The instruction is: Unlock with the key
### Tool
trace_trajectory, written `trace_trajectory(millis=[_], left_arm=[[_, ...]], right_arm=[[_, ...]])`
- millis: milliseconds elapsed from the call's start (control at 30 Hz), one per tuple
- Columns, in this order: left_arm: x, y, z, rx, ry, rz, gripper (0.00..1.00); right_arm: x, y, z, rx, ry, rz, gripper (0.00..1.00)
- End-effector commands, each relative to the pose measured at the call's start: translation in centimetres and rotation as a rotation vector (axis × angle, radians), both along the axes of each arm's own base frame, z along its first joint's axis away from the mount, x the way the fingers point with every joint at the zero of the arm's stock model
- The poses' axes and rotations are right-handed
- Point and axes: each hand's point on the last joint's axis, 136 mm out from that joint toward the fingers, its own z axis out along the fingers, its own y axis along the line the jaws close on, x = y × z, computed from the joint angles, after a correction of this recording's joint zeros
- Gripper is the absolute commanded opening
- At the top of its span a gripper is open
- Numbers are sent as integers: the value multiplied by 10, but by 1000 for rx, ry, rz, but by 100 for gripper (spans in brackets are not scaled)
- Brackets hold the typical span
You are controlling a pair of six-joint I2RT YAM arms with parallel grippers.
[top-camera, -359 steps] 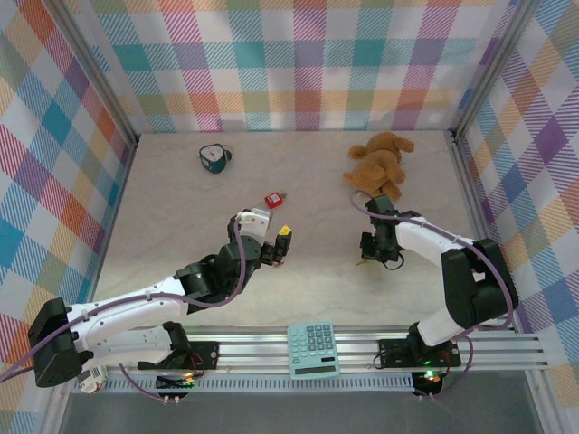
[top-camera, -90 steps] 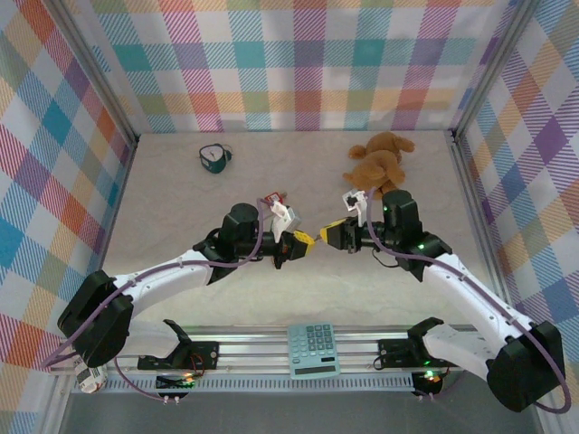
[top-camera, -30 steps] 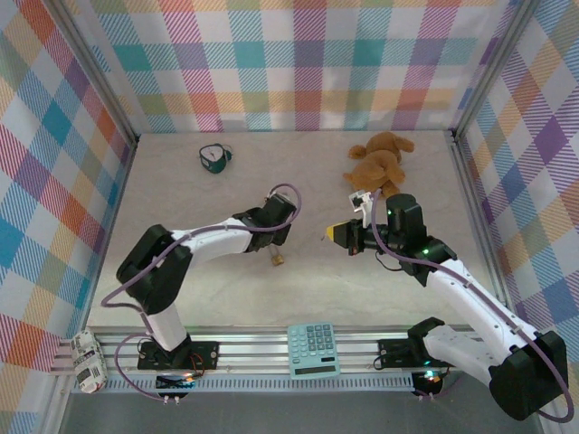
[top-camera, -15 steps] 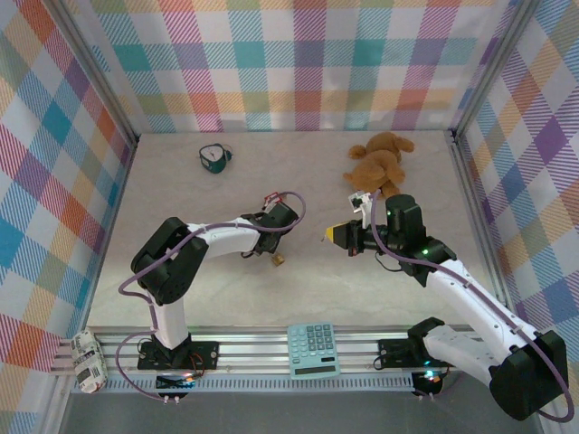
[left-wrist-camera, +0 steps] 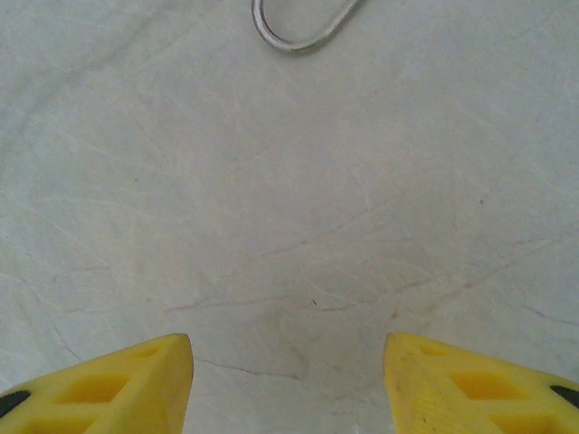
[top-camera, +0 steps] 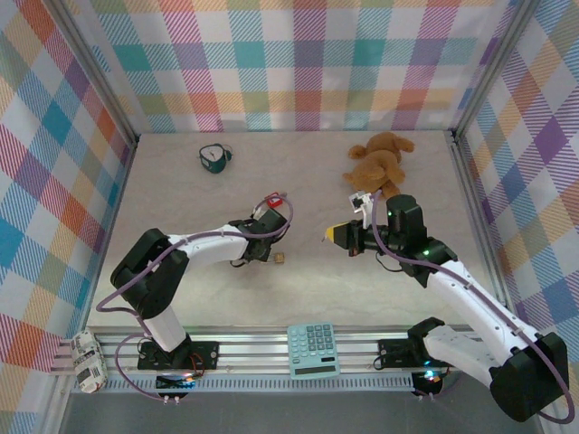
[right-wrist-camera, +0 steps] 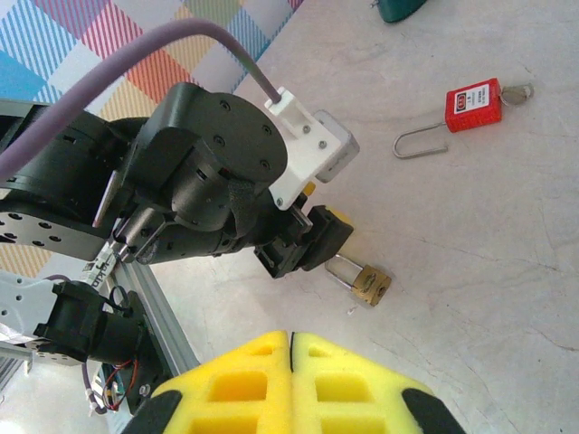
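The brass padlock (top-camera: 280,259) lies flat on the pale table (top-camera: 181,217), a little left of centre in the overhead frame. In the right wrist view it sits at lower centre with its shackle turned toward the left arm. Just beside it is the left gripper (left-wrist-camera: 288,362), released, its yellow fingers (left-wrist-camera: 127,389) spread over bare tabletop with nothing between them. Whether it touches the lock we cannot tell. A silver shackle loop (left-wrist-camera: 298,27) crosses the top edge of the left wrist frame, and we cannot say which lock it belongs to.

Above the brass lock, the red padlock (right-wrist-camera: 472,105) lies on its side with its long shackle stretched out. What looks like a silver key (right-wrist-camera: 517,91) juts from its far end.

Right of centre, well apart from both locks, the right gripper (right-wrist-camera: 289,339) hangs clenched with its pads pressed together. We cannot tell whether anything is pinched there.

A teddy bear (top-camera: 380,163) lies at upper right, a teal object (top-camera: 213,158) at upper left, and a calculator (top-camera: 314,349) on the rail at bottom centre.
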Motion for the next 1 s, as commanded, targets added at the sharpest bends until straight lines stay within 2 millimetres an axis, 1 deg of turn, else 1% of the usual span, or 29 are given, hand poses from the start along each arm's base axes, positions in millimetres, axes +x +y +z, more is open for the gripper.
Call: trace_trajectory(millis=[0,200,300,400,600,700,833,900,967], left_arm=[[-16,-2,-8,-5,46,5,57],[-26,-8,-13,-36,85,11,53],[-36,-12,-18,-66,111,15,50],[-45,-17,-19,-74,121,8,49],[-57,-25,-8,-75,117,-17,48],[-57,-26,0,-87,101,-19,48],[-49,-25,12,-59,63,-24,51],[-45,-30,18,-59,65,-22,51],[-44,-38,21,-54,105,-31,52]], right_arm=[[-8,-1,1,6,-5,12,1],[-12,-4,3,4,-8,7,1],[-12,-5,4,4,-14,1,1],[-11,-5,4,6,-13,1,1],[-11,-5,6,3,-18,-1,1],[-10,-4,5,2,-16,1,1],[-10,-5,4,1,-19,-4,1],[-10,-6,2,-6,-17,-11,1],[-9,-8,-1,-14,-15,-21,1]])
